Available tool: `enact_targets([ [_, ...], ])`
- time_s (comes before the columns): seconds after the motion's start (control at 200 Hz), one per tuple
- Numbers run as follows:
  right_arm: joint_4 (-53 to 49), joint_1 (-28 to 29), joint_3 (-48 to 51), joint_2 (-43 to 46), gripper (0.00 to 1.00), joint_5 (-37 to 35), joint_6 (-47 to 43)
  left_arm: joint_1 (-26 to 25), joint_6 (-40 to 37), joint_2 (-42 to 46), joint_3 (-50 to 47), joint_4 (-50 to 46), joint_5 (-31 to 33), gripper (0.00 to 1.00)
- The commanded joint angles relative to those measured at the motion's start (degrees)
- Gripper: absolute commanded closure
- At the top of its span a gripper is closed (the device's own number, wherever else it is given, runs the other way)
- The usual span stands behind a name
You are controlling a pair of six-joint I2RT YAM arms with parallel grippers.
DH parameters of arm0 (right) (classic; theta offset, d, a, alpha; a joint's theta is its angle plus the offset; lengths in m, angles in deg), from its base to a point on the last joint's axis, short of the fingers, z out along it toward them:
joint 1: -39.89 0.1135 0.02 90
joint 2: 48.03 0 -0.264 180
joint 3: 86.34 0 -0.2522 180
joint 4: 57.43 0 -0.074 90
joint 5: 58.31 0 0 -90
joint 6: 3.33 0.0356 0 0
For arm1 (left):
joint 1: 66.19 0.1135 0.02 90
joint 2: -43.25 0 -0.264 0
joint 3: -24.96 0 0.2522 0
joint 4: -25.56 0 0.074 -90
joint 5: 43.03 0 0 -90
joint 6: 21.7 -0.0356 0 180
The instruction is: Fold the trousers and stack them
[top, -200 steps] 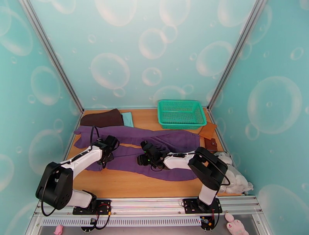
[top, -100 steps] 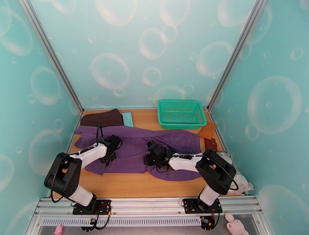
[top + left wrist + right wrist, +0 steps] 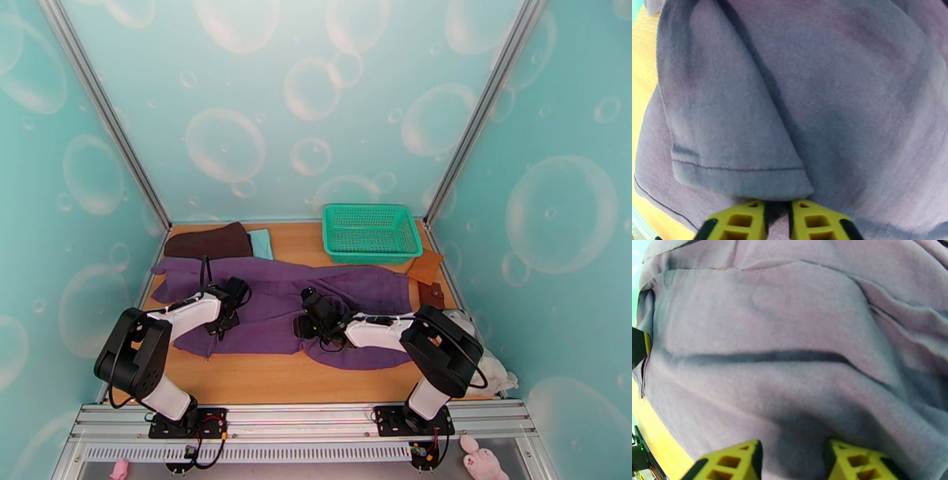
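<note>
Top external view: the wooden table [image 3: 261, 379] was spanned left to right by the trousers [image 3: 347, 288], laid nearer than the green basket [image 3: 370, 233]. Their fabric was pinched at a hemmed fold by the left gripper [image 3: 777, 209]. The right gripper [image 3: 792, 455] was held spread wide over the cloth.

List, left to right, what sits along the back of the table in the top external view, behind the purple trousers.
dark brown folded cloth → light teal folded cloth → green basket → tan flat sheet
</note>
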Motion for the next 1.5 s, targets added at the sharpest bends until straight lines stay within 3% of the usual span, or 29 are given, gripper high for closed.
enact_targets([
  [0.0, -8.89, -0.08, 2.41, -1.97, 0.52, -2.68, 1.40, 1.04, 0.61, 1.28, -1.02, -0.84, 1.13, 0.85],
  [0.235, -9.09, -0.13, 3.16, -1.44, 0.52, -3.48, 1.62, 3.37, 0.39, 4.80, -1.47, -1.34, 2.61, 1.00],
  [0.385, -8.85, -0.17, 3.16, -1.84, 0.52, -3.31, 1.49, 4.95, 0.46, 9.46, -1.64, -2.21, 3.55, 1.00],
  [0.44, -8.56, -0.11, 3.09, -2.00, 0.52, -3.14, 1.40, 5.33, -0.77, 10.39, -1.85, -1.29, 1.93, 0.87],
  [0.505, -8.45, -0.12, 2.91, -2.21, 0.52, -2.96, 1.33, 5.34, -2.75, 10.74, -2.56, 0.97, -1.95, 0.80],
  [0.625, -8.12, -0.01, 2.64, -2.67, 0.52, -2.70, 1.18, 5.34, -5.32, 10.31, -4.33, 5.03, -8.80, 0.73],
  [0.69, -8.10, 0.17, 2.52, -2.76, 0.52, -2.55, 1.20, 5.34, -5.26, 9.64, -4.87, 5.70, -9.06, 0.70],
  [1.105, -7.36, 0.87, 2.38, -4.10, 0.52, -2.25, 1.07, 4.72, -4.83, 6.09, -3.87, 8.21, -8.70, 0.67],
  [1.335, -7.07, 1.57, 2.02, -5.27, 0.52, -2.16, 1.05, 4.64, 0.34, 3.99, -2.01, 8.27, -4.83, 0.67],
  [1.495, -6.78, 1.98, 1.97, -6.12, 0.52, -1.81, 0.96, 4.48, 3.80, 4.45, -3.50, 12.53, -6.68, 0.68],
])
